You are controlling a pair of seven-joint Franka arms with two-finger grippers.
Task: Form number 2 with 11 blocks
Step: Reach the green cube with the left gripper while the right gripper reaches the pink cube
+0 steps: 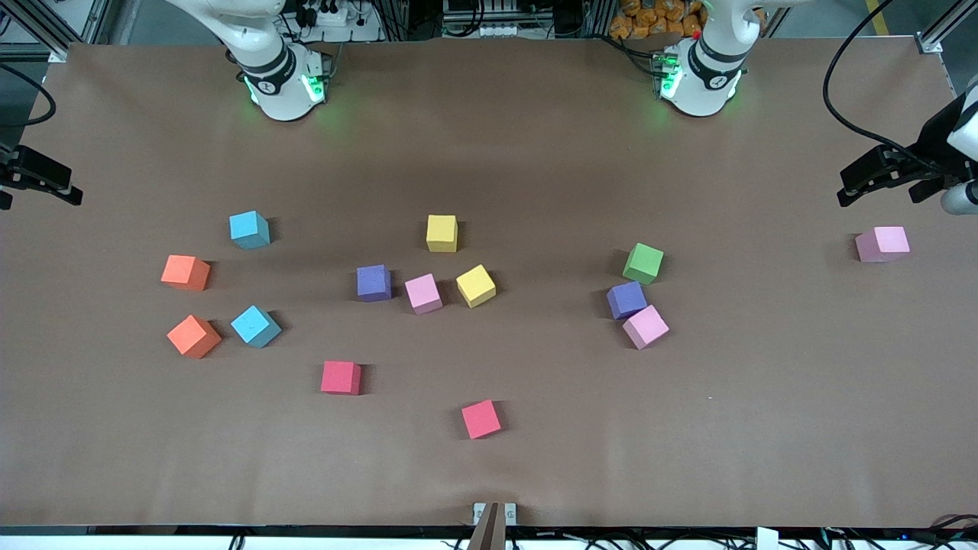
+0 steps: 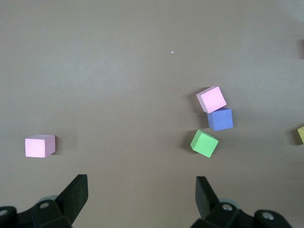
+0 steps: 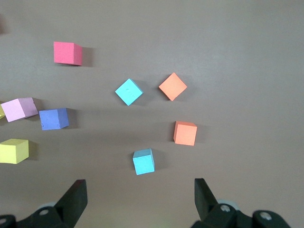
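Task not started: no digit formed. Blocks lie scattered across bench, only purple-pink pair touching near green. Left end effector and right end effector both spread, empty, waiting high at bench ends. All eleven placements remain.

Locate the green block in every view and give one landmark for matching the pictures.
Front view: the green block sits toward the left arm's end of the table, just farther from the camera than a purple block.
Left wrist view: green block, beside the purple block.
Right wrist view: not in it.
Shared landmark: the pink block touching that purple one.
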